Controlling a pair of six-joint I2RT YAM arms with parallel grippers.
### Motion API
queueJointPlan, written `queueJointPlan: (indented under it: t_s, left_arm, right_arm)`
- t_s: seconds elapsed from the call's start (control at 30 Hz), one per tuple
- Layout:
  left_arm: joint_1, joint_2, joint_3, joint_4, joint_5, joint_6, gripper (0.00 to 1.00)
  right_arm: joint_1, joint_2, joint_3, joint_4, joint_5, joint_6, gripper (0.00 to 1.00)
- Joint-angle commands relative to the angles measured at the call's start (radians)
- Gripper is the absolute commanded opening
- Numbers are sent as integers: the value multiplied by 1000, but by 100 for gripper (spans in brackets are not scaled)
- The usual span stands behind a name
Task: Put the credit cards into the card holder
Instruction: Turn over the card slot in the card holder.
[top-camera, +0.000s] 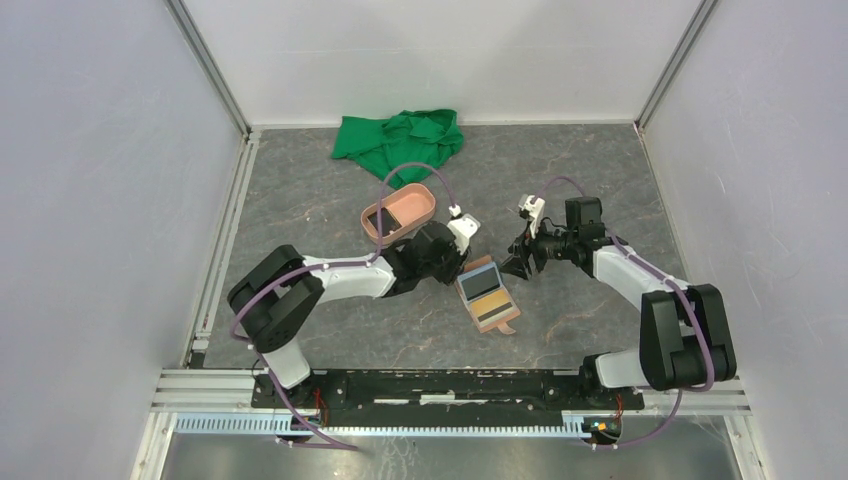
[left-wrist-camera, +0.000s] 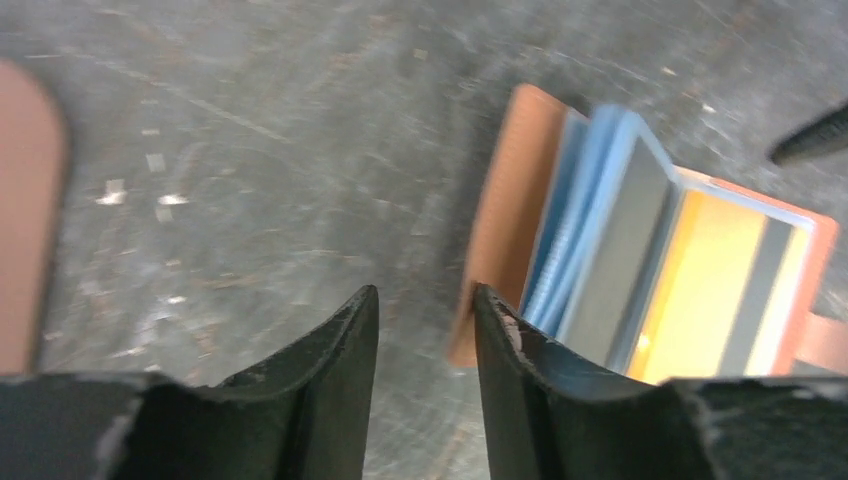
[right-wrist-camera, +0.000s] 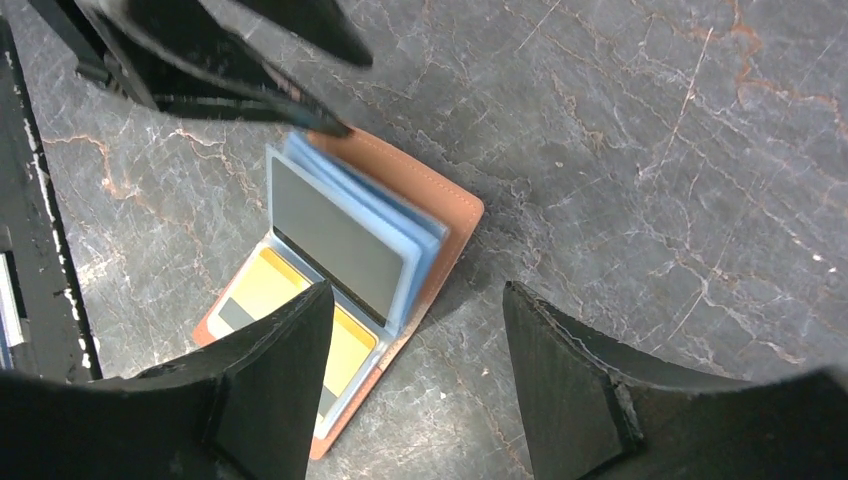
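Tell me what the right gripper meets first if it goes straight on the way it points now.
Most likely the open card holder: its edge lies between the fingertips of the right gripper. If the line passes just beside that edge, the bare table comes first. Depth is hard to judge here.

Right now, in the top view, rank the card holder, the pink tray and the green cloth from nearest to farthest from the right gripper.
1. card holder, lying open just beside the right gripper.
2. pink tray, farther left, mid-table.
3. green cloth, by the far wall.
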Motion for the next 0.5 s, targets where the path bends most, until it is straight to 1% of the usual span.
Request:
queueJointPlan:
  t_s: [0.0, 0.03, 0.1, 0.17, 0.23, 0.27, 0.3, 0.33, 0.37, 0.43, 0.47]
  left_arm:
    - [16, -119, 22, -24, -207, -55, 50]
    - [16, -155, 4, -21, -233, -78, 52]
    - [16, -264, -50, -2, -242, -121, 56]
    - [17, -346, -136, 55, -194, -171, 62]
    - [18, -441, -232, 133, -114, -246, 70]
    - [18, -470, -286, 163, -82, -291, 72]
    - [19, -489, -310, 189, -49, -342, 73]
    - [19, -500, -348, 212, -16, -394, 73]
    - [20, -505, -376, 242, 1, -455, 73]
    - [19, -499, -438, 328, 63, -584, 73]
    - [19, -490, -471, 395, 77, -654, 73]
  right_arm:
    - [-5, 13, -4, 48, -25, 46, 69]
    - [-5, 13, -4, 48, -31, 42, 69]
    - [-4, 13, -5, 51, -40, 41, 69]
    - [-4, 19, -10, 67, -40, 61, 67]
    - [-5, 28, -20, 100, -27, 101, 61]
    - [-5, 34, -27, 127, -2, 137, 54]
    - [-5, 39, -33, 154, 34, 172, 46]
    - [-5, 47, -35, 167, 79, 199, 35]
    - [-5, 58, -35, 172, 108, 214, 28]
    - [-4, 82, -33, 176, 140, 235, 18]
    - [-4, 97, -31, 175, 141, 238, 15]
